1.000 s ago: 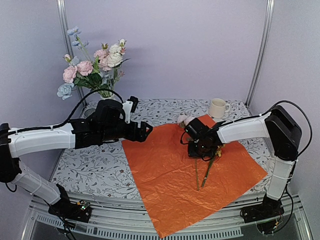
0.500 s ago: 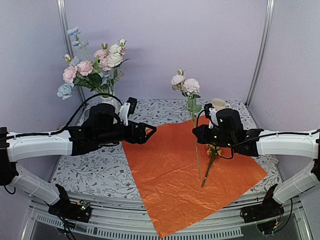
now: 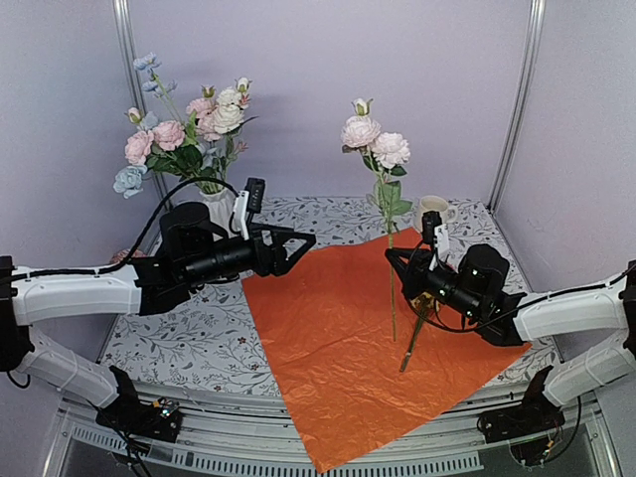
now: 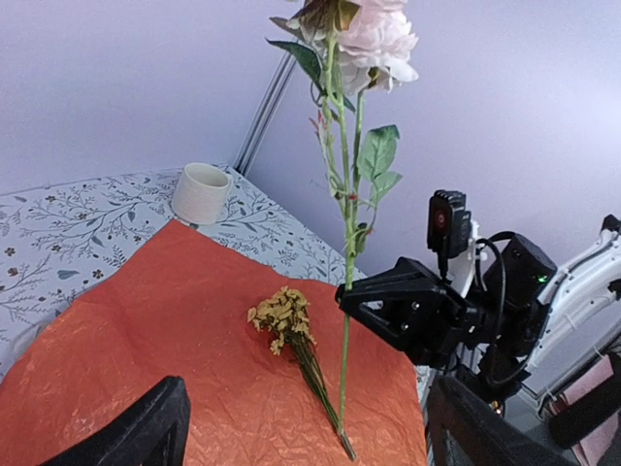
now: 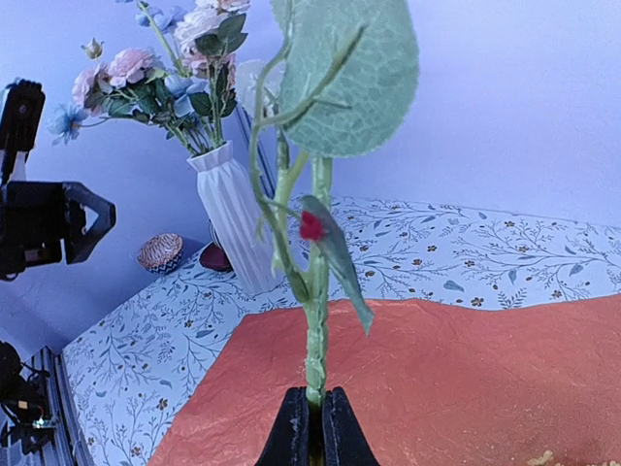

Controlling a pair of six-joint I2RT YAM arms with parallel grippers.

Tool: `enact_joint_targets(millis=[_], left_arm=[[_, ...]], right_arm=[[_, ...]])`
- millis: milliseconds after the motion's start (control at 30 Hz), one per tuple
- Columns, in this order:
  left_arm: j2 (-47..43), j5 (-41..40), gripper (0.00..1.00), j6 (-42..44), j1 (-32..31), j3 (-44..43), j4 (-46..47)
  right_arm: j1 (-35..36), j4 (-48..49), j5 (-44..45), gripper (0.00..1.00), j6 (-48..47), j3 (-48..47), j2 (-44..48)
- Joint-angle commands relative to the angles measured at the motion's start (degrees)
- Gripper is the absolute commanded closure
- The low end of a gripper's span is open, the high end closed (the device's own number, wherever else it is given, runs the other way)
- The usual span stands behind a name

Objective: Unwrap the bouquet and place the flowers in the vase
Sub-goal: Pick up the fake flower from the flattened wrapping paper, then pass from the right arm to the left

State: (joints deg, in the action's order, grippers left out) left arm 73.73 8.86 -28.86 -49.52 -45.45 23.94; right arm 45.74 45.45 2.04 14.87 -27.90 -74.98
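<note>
The bouquet's orange paper (image 3: 328,338) lies spread flat on the table. My right gripper (image 3: 394,260) is shut on the green stem of a pink-flowered stalk (image 3: 374,141), holding it upright with its foot above the paper. From the right wrist, the stem (image 5: 315,330) rises out of the closed fingertips (image 5: 299,434). A small yellow sprig (image 3: 417,323) lies loose on the paper beside it. My left gripper (image 3: 301,248) is open at the paper's left corner, facing the stalk (image 4: 346,243). The white ribbed vase (image 3: 217,211) stands at the back left, holding several flowers.
A cream mug (image 3: 432,213) stands at the back right, just past the paper. A striped cup (image 5: 160,250) and a red saucer (image 5: 215,258) sit next to the vase (image 5: 233,218). Metal frame posts (image 3: 519,99) rise at the back corners.
My right arm has lifted the pink stalk from lying on the paper to standing upright. My left gripper has reached slightly right and narrowed a little.
</note>
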Motion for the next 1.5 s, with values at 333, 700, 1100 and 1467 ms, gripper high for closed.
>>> enact_joint_targets(millis=[333, 700, 1100, 1467], left_arm=[[8.6, 0.3, 0.18, -1.1, -4.1, 1.1, 16.6], [18.1, 0.6, 0.38, 1.4, -6.2, -4.4, 21.9], [24.7, 5.0, 0.51, 0.2, -7.5, -8.5, 24.6], [28.0, 6.0, 0.62, -0.7, -7.7, -11.0, 23.8]], right_arm=[[0.0, 9.9, -13.8, 0.98, -4.3, 2.2, -5.5], [0.0, 9.7, -18.7, 0.98, -5.6, 0.9, -7.3], [0.1, 9.6, -19.3, 0.98, -5.4, 0.6, -7.6], [0.1, 9.5, -20.0, 0.97, -5.5, 0.2, -7.9]])
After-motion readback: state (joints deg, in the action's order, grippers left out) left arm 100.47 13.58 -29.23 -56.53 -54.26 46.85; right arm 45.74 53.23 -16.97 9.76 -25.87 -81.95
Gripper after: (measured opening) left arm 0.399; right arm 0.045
